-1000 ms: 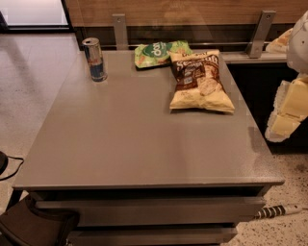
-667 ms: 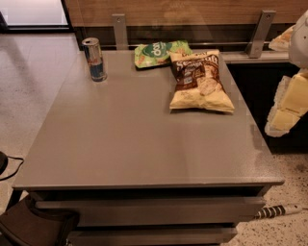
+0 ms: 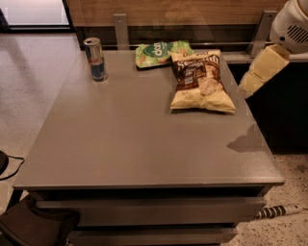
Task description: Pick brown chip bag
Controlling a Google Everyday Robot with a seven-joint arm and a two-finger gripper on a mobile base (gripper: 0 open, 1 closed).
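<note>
Your gripper (image 3: 260, 72) sits at the right edge of the view, a pale cream piece hanging from the white, vented arm housing (image 3: 291, 21) in the top right corner. It is raised off the grey table (image 3: 134, 144), just past the table's right rim, and touches nothing. You cannot tell from this view whether it is spread or closed. The brown chip bag (image 3: 201, 81) is the nearest thing to your gripper, lying a short way to its left in the view and lower, flat on the tabletop. Its dark brown centre panel faces up and its pale tan bottom edge points toward the front of the table. On the far side of that bag from your gripper lies a green snack bag (image 3: 161, 53) with white lettering. It is also flat, and its right end meets the top left corner of the chip bag, though you cannot tell whether one overlaps the other. Well apart from your gripper, across the table near the far left corner, a slim blue and silver drink can (image 3: 96, 60) stands upright, clear of both bags. The gripper's shadow (image 3: 248, 143) falls on the tabletop below it, near the right rim. Behind the table runs a wood-panelled wall (image 3: 192, 9) with two metal brackets. A striped cable piece (image 3: 276, 211) lies on the speckled floor at the lower right.
</note>
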